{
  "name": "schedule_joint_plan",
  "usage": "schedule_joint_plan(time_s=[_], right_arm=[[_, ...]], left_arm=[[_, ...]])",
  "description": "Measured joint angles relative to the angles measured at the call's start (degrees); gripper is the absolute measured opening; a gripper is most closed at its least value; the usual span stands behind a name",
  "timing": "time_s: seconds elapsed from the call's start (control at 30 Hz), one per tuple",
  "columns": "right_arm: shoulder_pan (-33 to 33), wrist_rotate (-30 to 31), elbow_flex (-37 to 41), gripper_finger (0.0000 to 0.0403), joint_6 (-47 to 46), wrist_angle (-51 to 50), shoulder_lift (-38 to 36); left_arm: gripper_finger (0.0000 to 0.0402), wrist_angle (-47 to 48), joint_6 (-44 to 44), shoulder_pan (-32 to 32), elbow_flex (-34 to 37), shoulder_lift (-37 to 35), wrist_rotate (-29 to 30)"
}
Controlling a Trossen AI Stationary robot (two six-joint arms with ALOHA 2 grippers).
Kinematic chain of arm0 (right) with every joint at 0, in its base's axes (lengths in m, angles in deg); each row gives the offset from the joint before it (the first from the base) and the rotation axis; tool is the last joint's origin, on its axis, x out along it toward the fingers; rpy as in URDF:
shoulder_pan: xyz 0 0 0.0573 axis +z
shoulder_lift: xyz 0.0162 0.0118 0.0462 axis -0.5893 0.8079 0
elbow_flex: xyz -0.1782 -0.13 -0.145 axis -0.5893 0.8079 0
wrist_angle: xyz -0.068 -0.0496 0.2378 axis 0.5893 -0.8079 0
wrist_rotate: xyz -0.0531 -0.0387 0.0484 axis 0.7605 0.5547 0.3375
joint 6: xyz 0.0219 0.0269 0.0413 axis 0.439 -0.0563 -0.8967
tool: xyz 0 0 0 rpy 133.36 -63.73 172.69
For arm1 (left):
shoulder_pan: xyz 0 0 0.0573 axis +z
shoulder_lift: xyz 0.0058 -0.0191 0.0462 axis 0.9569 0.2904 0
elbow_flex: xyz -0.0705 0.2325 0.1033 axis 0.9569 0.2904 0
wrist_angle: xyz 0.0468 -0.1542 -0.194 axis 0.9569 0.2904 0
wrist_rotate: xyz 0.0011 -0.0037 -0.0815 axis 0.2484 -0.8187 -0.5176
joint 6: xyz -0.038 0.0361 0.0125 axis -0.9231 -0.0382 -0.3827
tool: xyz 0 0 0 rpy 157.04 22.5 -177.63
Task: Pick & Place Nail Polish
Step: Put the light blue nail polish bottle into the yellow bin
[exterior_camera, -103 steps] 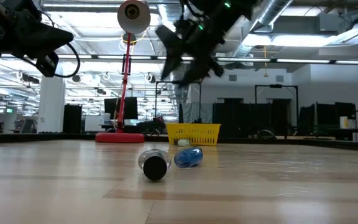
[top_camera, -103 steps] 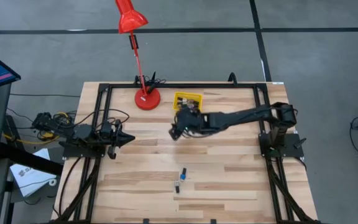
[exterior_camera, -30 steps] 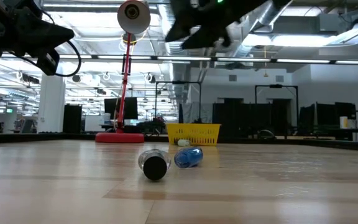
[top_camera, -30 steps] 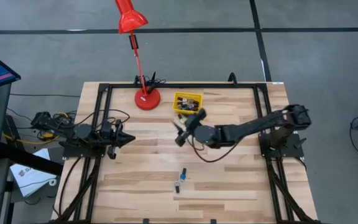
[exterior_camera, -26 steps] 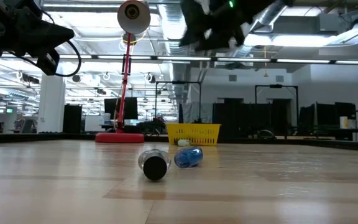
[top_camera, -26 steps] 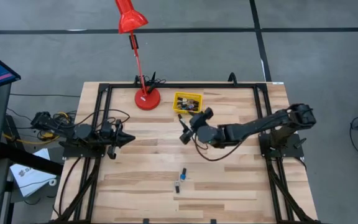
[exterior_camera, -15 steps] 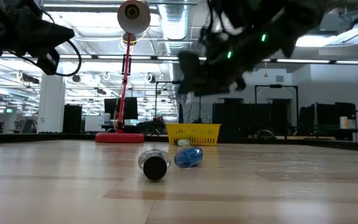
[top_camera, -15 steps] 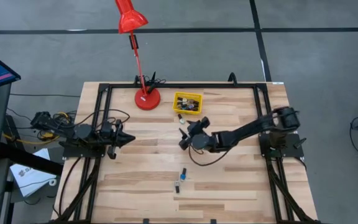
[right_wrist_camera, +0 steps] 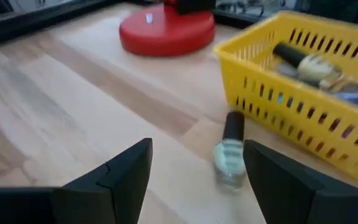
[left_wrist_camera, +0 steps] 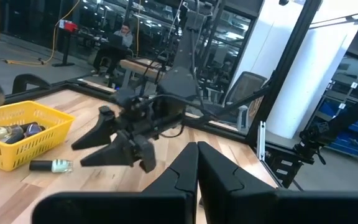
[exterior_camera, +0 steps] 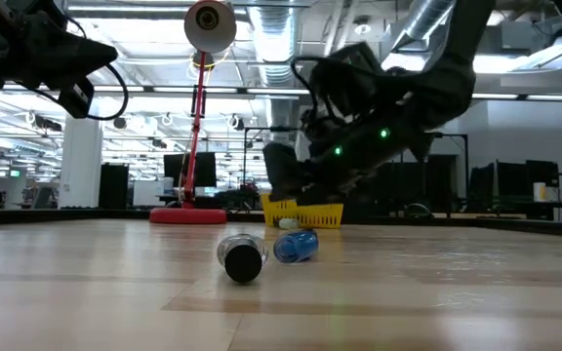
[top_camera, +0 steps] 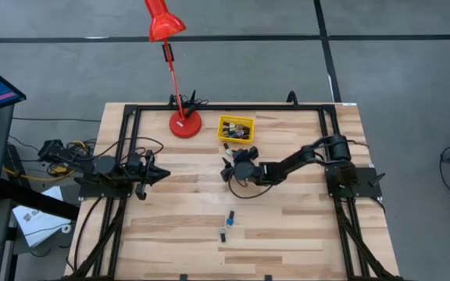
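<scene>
- Right end effector [top_camera: 230, 169] is seen low over the bench [top_camera: 287, 226], fingers spread wide with nothing between them, pointed at a pale green nail polish bottle [right_wrist_camera: 230, 154] lying on its side just outside the yellow bin [right_wrist_camera: 328, 124].
- In the right wrist view that bottle is framed between the two fingers but not yet touched; its dark cap points toward the red lamp base [right_wrist_camera: 166, 28] side.
- A few bottles are already seen lying inside the bin. Two more are left out near the front of the bench, well apart from the bin: a blue bottle [exterior_camera: 296, 246] and a dark-capped one [exterior_camera: 241, 259], both on their sides, close beside each other.
- Left end effector [top_camera: 156, 173] is parked closed and empty at the left side of the bench.
- Handling guess: the bottle is probably light, hard glass, smooth and round, so it could be rolled or squirted out if pinched off-centre. Best taken across the body near the middle, fingers at right angles to its long axis, rather than on the narrower cap.
- Breakage seems possible if it's dropped from height, so a low release over the bin would be favoured.
</scene>
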Motion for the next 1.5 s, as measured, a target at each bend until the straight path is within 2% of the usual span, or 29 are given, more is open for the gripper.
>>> schedule_joint_plan(time_s=[0.1, 0.57, 0.67, 0.97, 1.1, 1.37, 1.5], right_arm=[[-1.45, -3.10, -0.69, 0.0244, 0.02, 2.88, 2.15], [-4.07, -6.60, -1.83, 0.0242, -1.28, 5.12, 7.64], [-3.87, -6.56, -1.83, 0.0222, -1.26, 4.49, 7.66], [-4.00, -6.52, -1.80, 0.0117, -1.46, 3.47, 7.73], [-3.96, -7.08, -1.80, 0.0082, -1.56, 3.47, 7.77], [-3.87, -9.53, -1.70, 0.0087, -1.50, 2.79, 6.68], [-3.27, -12.91, -1.51, 0.0090, -0.47, 1.83, 4.69]], left_arm=[[0.0001, -0.11, 0.00, -0.02, 0.00, 0.00, 0.00], [0.0001, -0.75, 0.00, -0.02, 0.00, 0.07, 0.00], [0.0001, -0.85, 0.00, 0.00, 0.00, 0.07, 0.00], [0.0001, -0.89, 0.00, -0.02, 0.00, 0.07, 0.00], [0.0001, -0.88, 0.00, 0.00, 0.00, 0.07, 0.00], [0.0001, -0.90, 0.00, -0.02, 0.00, 0.07, 0.00], [0.0001, -0.90, 0.00, 0.00, 0.00, 0.07, 0.00]])
